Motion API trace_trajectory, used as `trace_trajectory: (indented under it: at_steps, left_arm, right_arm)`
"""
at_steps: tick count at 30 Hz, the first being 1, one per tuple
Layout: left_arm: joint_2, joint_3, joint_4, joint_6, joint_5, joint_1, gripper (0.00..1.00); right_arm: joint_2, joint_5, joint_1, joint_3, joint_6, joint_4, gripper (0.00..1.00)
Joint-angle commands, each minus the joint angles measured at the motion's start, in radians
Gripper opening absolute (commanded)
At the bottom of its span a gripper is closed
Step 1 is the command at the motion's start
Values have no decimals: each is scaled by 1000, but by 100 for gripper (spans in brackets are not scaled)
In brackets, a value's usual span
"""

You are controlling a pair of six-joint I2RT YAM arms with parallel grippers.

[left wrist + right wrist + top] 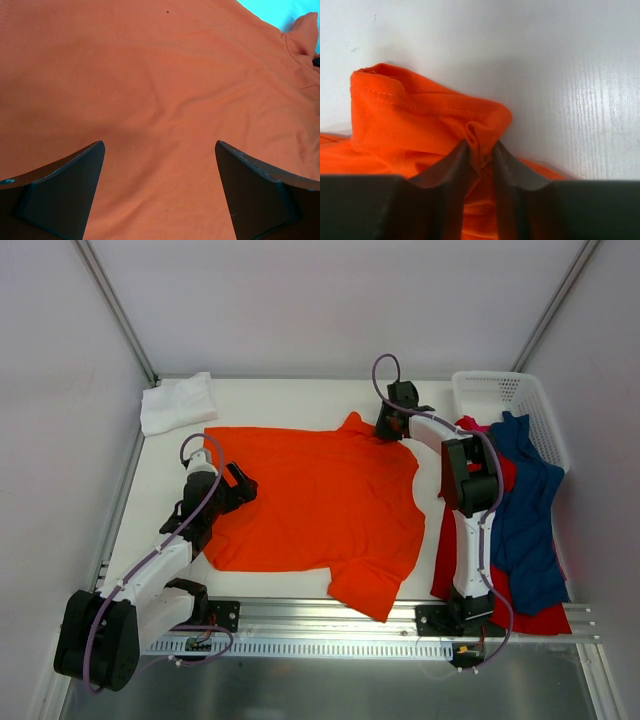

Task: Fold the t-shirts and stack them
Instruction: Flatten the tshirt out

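Top external view: the orange t-shirt (320,495) lies spread out on the white table (290,400), in the middle, between the two arms. One sleeve lies at the near edge of the table, and the other points to the far side. The white t-shirt (178,402) lies folded at the far left corner, apart from the orange one. On the right side the dark blue t-shirt (525,510) lies on top of the red t-shirt (443,560). Its far end is in the white basket (490,380), which stands in the far right corner.

The left gripper (240,485) is over the left edge of the orange t-shirt. In the left wrist view its fingers (65,185) stand wide apart and grasp nothing. Only flat orange cloth shows between them. The tips do not touch the cloth.

The right gripper (390,425) is at the far sleeve of the orange t-shirt. In the right wrist view this gripper (480,147) is clenched on a small fold of the orange cloth. The fold is pinched between the two dark fingers (445,170), and a stitched hem rises a little above them. Behind it is the bare table.
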Motion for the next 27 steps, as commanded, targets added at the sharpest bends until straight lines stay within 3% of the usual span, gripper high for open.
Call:
trace_trajectory:
  at_steps: [1, 2, 4, 20, 27]
  left_arm:
    - [-5, -7, 45, -5, -18, -7, 93]
    - [-3, -9, 46, -5, -18, -7, 93]
    - [-5, -9, 46, -5, -18, -7, 93]
    - [18, -9, 65, -7, -22, -8, 93]
    - [37, -7, 71, -8, -18, -7, 93]
  right_arm:
    - [-14, -15, -1, 6, 4, -11, 23]
    - [-12, -13, -2, 13, 1, -20, 12]
    - [-5, -9, -2, 47, -7, -32, 1]
    - [51, -15, -2, 159, -39, -11, 1]
    - [92, 11, -1, 190, -17, 35, 9]
